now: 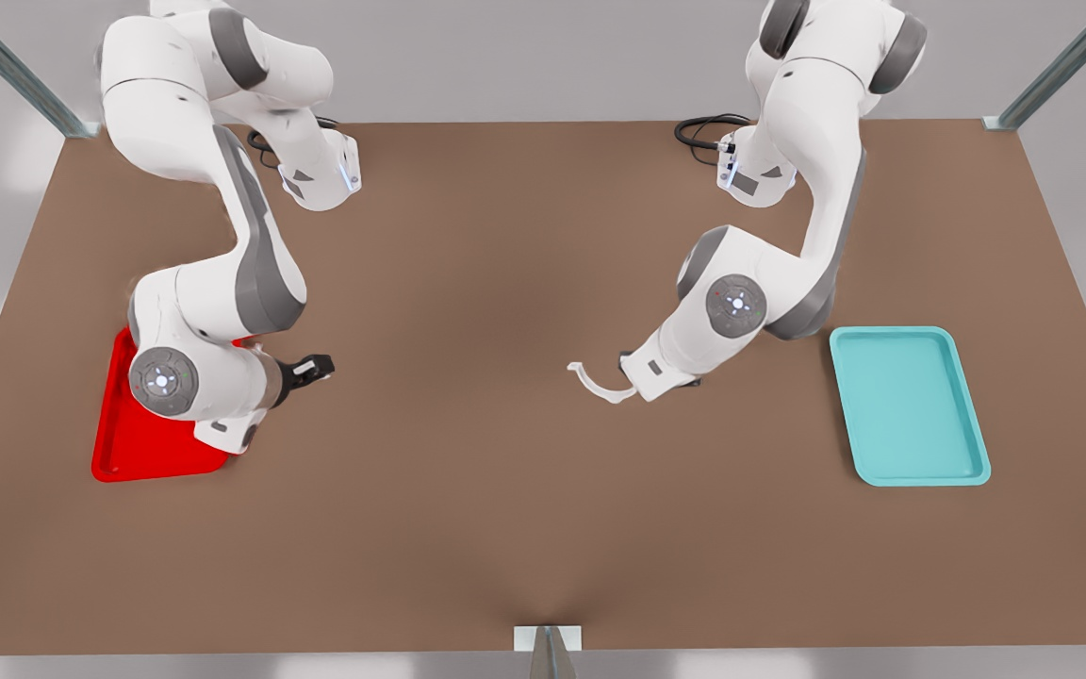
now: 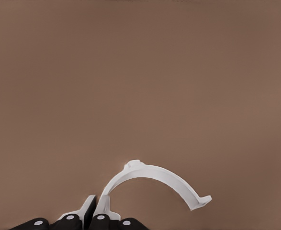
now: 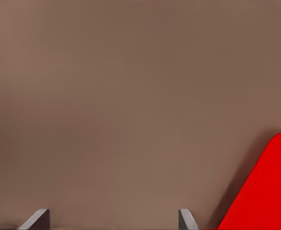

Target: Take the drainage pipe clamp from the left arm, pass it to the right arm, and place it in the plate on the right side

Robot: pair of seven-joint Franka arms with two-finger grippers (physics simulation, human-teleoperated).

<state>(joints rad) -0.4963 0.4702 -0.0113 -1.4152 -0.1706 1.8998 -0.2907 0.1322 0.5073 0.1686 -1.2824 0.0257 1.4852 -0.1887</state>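
The drainage pipe clamp (image 1: 593, 383) is a thin white half-ring. It sits a little right of the table's middle in the front view. My left gripper (image 1: 631, 375) belongs to the arm on the front view's right and is shut on one end tab of the clamp (image 2: 154, 175). The arc sticks out from the left gripper (image 2: 96, 202) toward the other arm. My right gripper (image 1: 320, 366) is on the front view's left, beside the red plate (image 1: 142, 453), and points toward the clamp. In the right wrist view the right gripper (image 3: 114, 216) is open with nothing between its fingers, next to the plate's corner (image 3: 269, 191).
A teal tray (image 1: 909, 405) lies on the front view's right, beside the left arm's elbow. The right arm's forearm hangs over part of the red plate. Bare brown table lies between the two grippers.
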